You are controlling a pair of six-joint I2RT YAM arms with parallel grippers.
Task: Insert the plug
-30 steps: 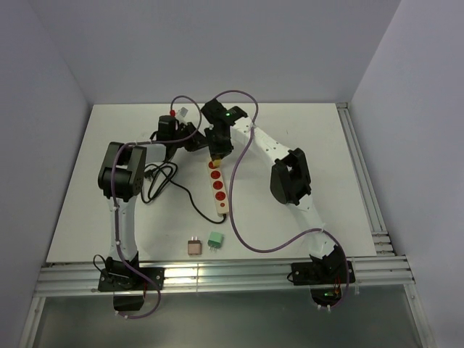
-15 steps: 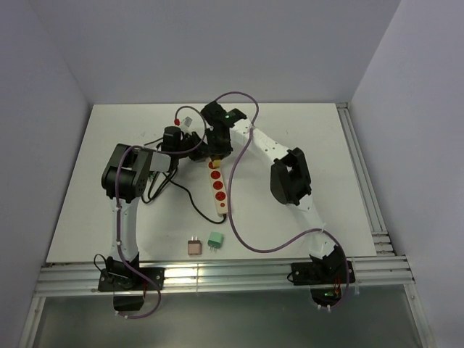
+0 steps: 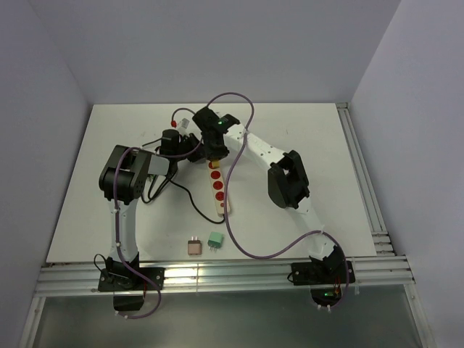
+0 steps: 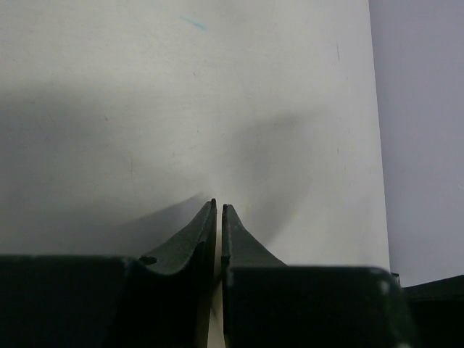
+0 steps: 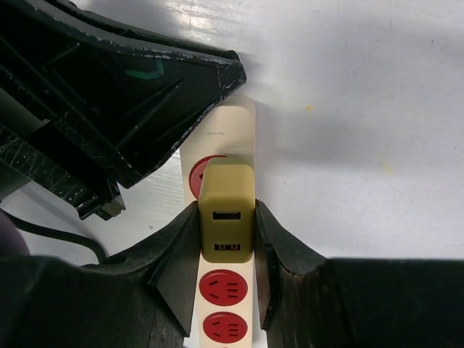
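Note:
A cream power strip [image 3: 219,193] with red sockets lies mid-table, and it also shows in the right wrist view [image 5: 226,304]. My right gripper [image 3: 212,154] is shut on a yellow-olive USB charger plug [image 5: 226,210]. It holds the plug over the socket at the strip's far end, where red shows beside the plug. I cannot tell how deep the prongs sit. My left gripper [image 3: 194,150] is shut and empty beside the strip's far end. Its black fingers [image 5: 145,87] reach to just above that end. The left wrist view shows only bare table past the gripper [image 4: 218,207].
A tan plug [image 3: 193,247] and a green plug [image 3: 214,240] lie near the front edge. The strip's black cord [image 3: 168,181] coils to the left of it. A purple cable [image 3: 239,239] loops off the right arm over the table.
The right wrist has shifted slightly left with the plug over the strip's far end. The left gripper has drawn in closer to that end.

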